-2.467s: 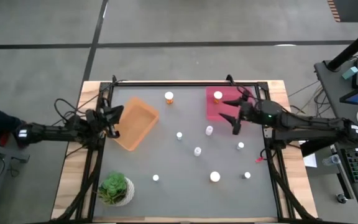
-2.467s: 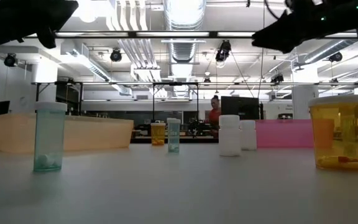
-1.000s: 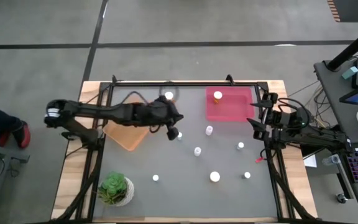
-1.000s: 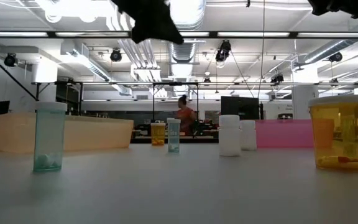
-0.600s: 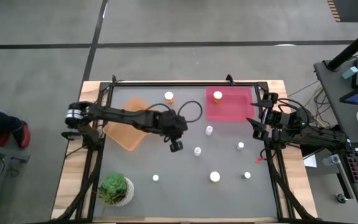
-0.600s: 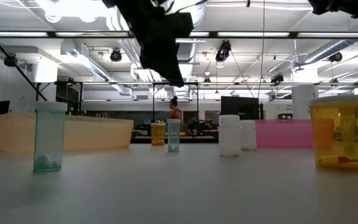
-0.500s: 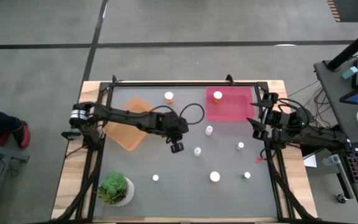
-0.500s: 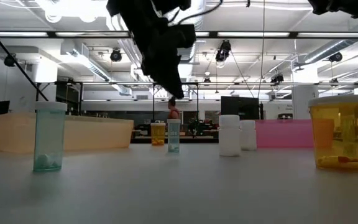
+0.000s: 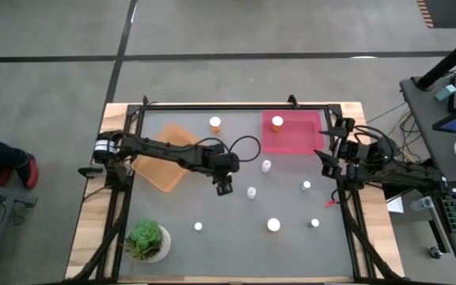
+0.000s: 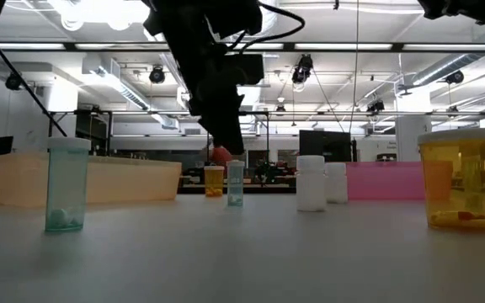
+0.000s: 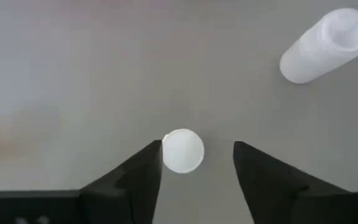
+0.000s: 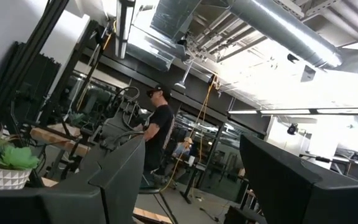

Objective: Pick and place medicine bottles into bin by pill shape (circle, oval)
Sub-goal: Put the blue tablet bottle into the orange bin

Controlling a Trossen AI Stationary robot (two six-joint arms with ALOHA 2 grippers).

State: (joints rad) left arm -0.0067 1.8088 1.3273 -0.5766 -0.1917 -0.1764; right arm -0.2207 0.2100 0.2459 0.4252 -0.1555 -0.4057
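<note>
Directly below, left gripper (image 11: pixel 196 163) jaws apart over a white-capped bottle (image 11: pixel 183 150), body hidden, right gripper's (image 12: pixel 191 180) jaws apart.

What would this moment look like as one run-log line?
left end effector: open above small bottle | right end effector: open, waiting at table's right edge | nothing held

The table (image 9: pixel 236 237) has a matt grey top, smooth and even, with bare pale wood (image 9: pixel 93 206) showing along its sides. The bottles (image 10: pixel 457 181) look plastic: some translucent orange, some opaque white (image 10: pixel 311 183), some clear with a greenish tint (image 10: pixel 66 185), all with smooth white caps (image 11: pixel 183 150). The two bins look like translucent plastic, one orange (image 9: pixel 169 154) and one pink (image 9: pixel 291 134). The arms (image 9: pixel 165 149) are matt black, as are the left gripper's fingers (image 11: pixel 135 177). The plant's pot (image 9: pixel 158 252) is white.
</note>
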